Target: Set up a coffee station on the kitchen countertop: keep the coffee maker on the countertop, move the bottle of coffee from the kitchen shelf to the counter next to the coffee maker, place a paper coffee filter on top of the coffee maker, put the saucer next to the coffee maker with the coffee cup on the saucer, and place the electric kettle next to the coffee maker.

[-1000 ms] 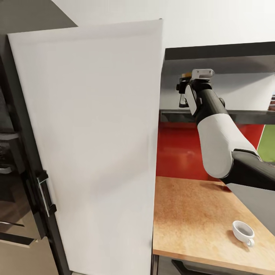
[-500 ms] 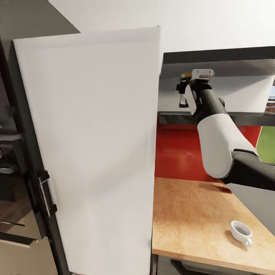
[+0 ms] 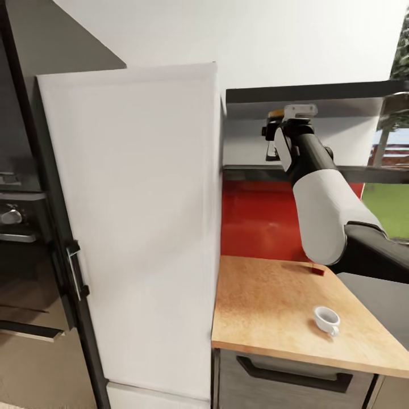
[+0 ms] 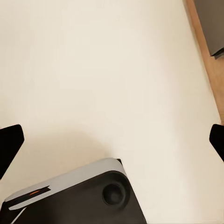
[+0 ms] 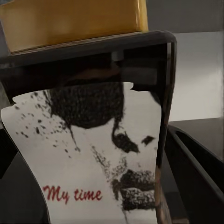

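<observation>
Since a second ago my whole head view has shifted: the white panel [image 3: 136, 227] and the cup [image 3: 326, 319] sit further left in the frame, and a grey drawer front [image 3: 295, 378] now shows under the counter [image 3: 267, 307]; that is my body backing away, not the things moving. My right arm keeps its raised pose.

Nearest me, the cup lies alone on the counter's near right part, with no saucer under it. A small red thing [image 3: 317, 271] rests further back by the red wall.

Further off and higher, my right gripper [image 3: 282, 132] is up between the two black shelves, clamped on the bottle [image 5: 88, 144]; the wrist view has its label and yellow lid [image 5: 70, 21] close up between the fingers. My left gripper [image 4: 112, 144] hangs with fingers apart over pale floor.

I judge the bottle grasped but not yet carried to the counter; saucer, filter, kettle and cup placement all look undone
</observation>
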